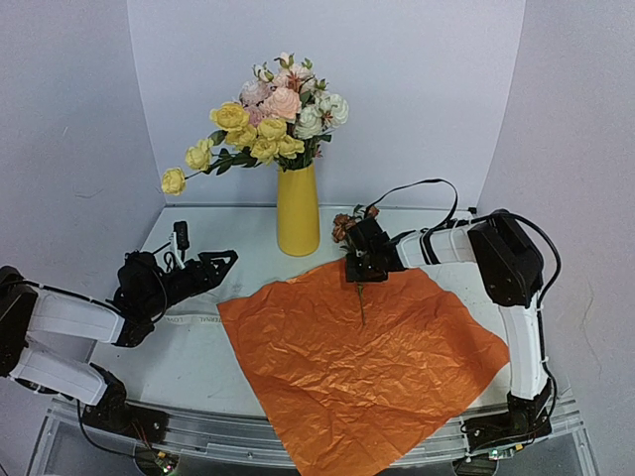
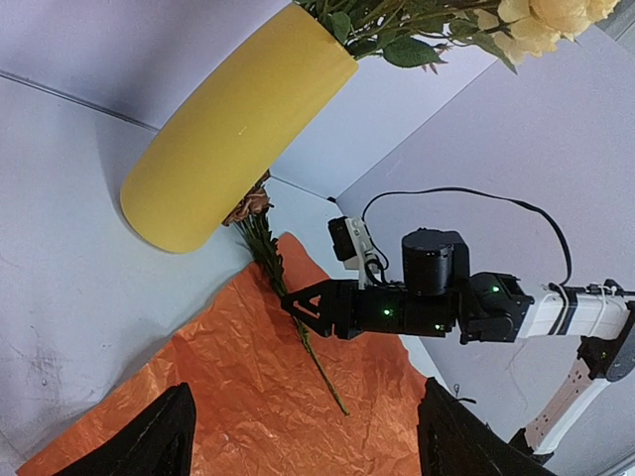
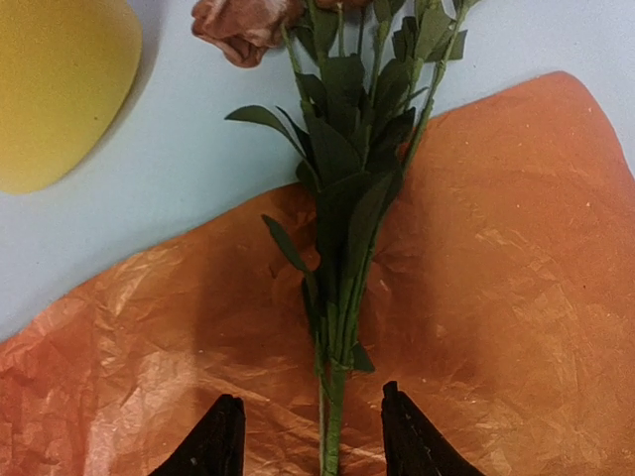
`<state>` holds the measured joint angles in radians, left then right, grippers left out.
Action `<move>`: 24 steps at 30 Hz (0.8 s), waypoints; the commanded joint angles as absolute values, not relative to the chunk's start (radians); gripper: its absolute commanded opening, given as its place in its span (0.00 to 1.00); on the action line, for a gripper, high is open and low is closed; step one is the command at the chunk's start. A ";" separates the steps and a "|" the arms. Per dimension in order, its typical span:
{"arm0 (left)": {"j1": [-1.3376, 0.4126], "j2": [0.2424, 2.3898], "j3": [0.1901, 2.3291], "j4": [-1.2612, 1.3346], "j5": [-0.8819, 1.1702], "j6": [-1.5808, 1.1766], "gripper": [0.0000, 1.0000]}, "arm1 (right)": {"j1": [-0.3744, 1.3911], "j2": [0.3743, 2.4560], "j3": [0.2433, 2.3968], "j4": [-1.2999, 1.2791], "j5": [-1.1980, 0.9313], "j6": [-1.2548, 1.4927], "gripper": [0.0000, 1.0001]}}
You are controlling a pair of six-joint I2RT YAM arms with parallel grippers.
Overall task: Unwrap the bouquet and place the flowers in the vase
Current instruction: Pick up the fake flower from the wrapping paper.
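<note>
The bouquet lies unwrapped: its orange paper [image 1: 367,347] is spread flat on the table. The flowers [image 1: 355,288] lie across the paper's far edge, blooms toward the yellow vase [image 1: 297,213]. In the right wrist view the green leafy stems [image 3: 347,228] run between the fingers of my right gripper [image 3: 313,436]. That gripper is open, with a gap on each side of the stems. My left gripper [image 1: 223,260] hangs open and empty left of the paper, pointing toward the vase [image 2: 233,129].
A big bunch of yellow, pink and white roses [image 1: 268,119] fills the vase and spreads wide above it. White walls close in the back and both sides. A pale strip [image 1: 193,319] lies by the paper's left edge.
</note>
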<state>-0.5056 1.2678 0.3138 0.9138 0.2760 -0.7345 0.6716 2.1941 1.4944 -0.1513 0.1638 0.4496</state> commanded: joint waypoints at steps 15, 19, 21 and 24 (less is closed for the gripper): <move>-0.545 1.303 0.355 0.922 0.339 -0.755 0.77 | 0.646 2.122 1.476 -0.120 0.151 0.459 0.02; -0.675 1.332 0.382 0.921 0.244 -0.732 0.78 | 0.646 1.987 1.390 -0.066 0.144 0.497 0.00; -0.732 1.352 0.404 0.921 0.199 -0.726 0.78 | 0.646 1.928 1.343 -0.032 0.139 0.525 0.00; -0.815 1.400 0.439 0.922 0.130 -0.737 0.78 | 0.646 1.803 1.221 0.066 0.124 0.596 0.00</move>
<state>-0.7433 1.3560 0.3702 0.9138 0.2394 -0.7502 0.6456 1.9713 1.3190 -0.0883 0.1333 0.5056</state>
